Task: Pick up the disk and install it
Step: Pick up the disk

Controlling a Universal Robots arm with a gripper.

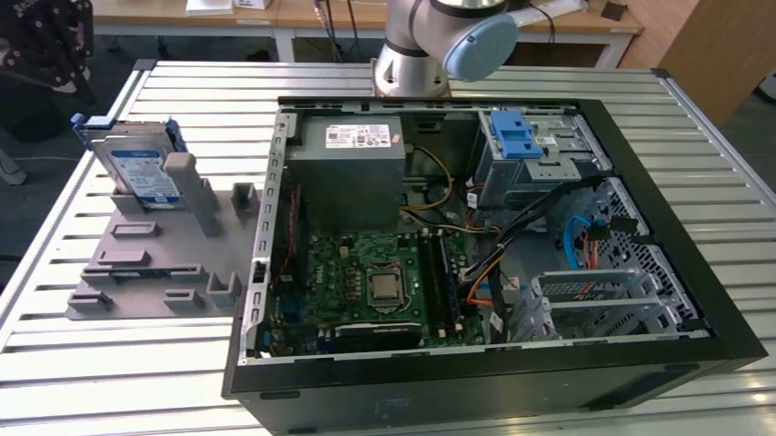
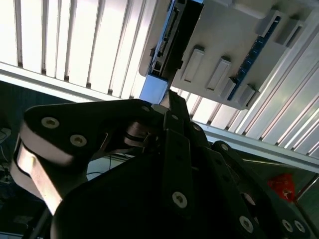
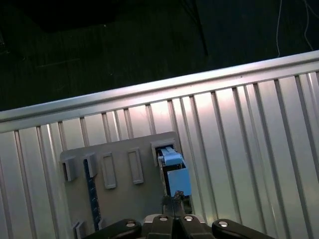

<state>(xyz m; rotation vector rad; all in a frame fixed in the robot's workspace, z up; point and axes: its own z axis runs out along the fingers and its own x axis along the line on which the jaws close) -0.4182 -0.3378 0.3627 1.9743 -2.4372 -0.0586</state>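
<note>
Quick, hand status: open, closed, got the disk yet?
Hand: looks closed, fingertips together, holding nothing. The disk stands on edge in the grey holder, not gripped.

No print is legible, even on the disk (image 1: 137,169).

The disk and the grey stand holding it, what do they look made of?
The disk: silver body, likely bare metal with a dull sheen, paper-like label; its blue frame looks like moulded plastic. The grey stand: matte, uniform grey with blocky slots, probably plastic, possibly printed.
</note>
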